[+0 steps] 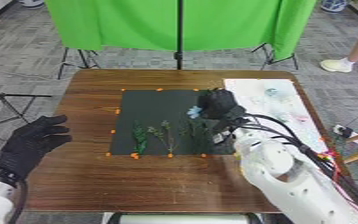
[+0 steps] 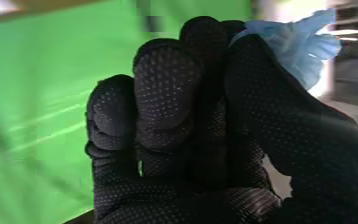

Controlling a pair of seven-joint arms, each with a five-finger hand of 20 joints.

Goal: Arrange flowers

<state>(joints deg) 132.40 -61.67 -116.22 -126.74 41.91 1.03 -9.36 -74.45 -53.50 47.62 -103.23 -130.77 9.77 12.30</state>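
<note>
In the head view my right hand point(image 1: 218, 104) is over the upper right part of the black mat point(image 1: 153, 107), with a blue flower point(image 1: 194, 112) at its thumb side. The right wrist view has my right hand point(image 2: 198, 125) pinching the blue flower point(image 2: 302, 45) between thumb and fingers. Green stems point(image 1: 140, 136) and small sprigs point(image 1: 167, 135) lie side by side on the mat's lower half. At the table's left side my left hand point(image 1: 29, 145) is held with its fingers apart and nothing in it.
A white sheet point(image 1: 262, 95) with pale blue and pink flowers point(image 1: 271, 92) lies along the right side of the brown table point(image 1: 87, 175). Orange marks surround the mat. A green cloth point(image 1: 122, 25) hangs behind the table.
</note>
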